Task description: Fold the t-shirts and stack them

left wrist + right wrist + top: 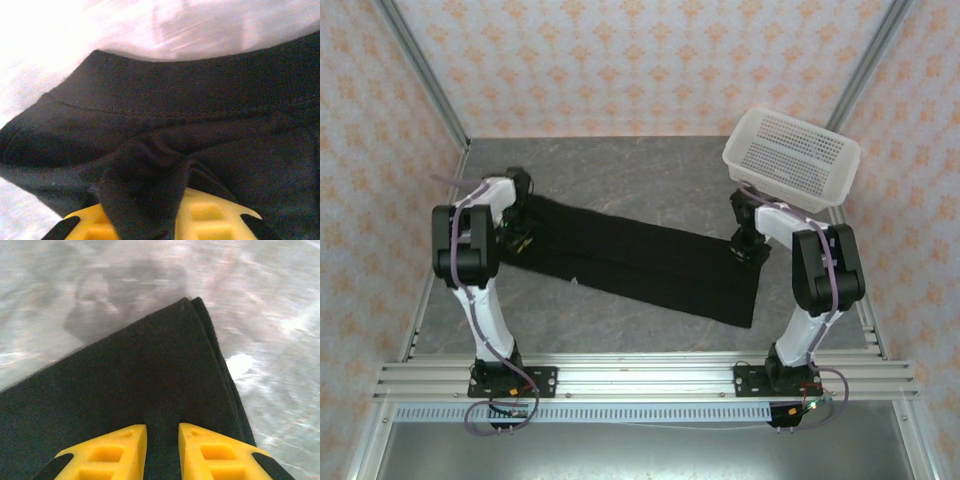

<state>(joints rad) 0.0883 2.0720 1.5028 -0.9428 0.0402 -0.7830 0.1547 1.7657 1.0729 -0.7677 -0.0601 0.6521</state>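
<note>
1 black t-shirt [640,262], folded long, spans my 2 tools. Left gripper [150,216] pinches bunched cloth; right gripper [162,436] is open over its other end. 1 white basket [748,150] beyond right gripper.

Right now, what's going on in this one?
Two robot arms are folding a black t-shirt. It lies on the grey table as a long, narrow folded strip running diagonally. The left gripper pinches a bunched bit of cloth at the strip's left end. The right gripper is open near the corner at its right end. A white perforated basket sits tilted in the far right corner, with no shirt in it.
</note>
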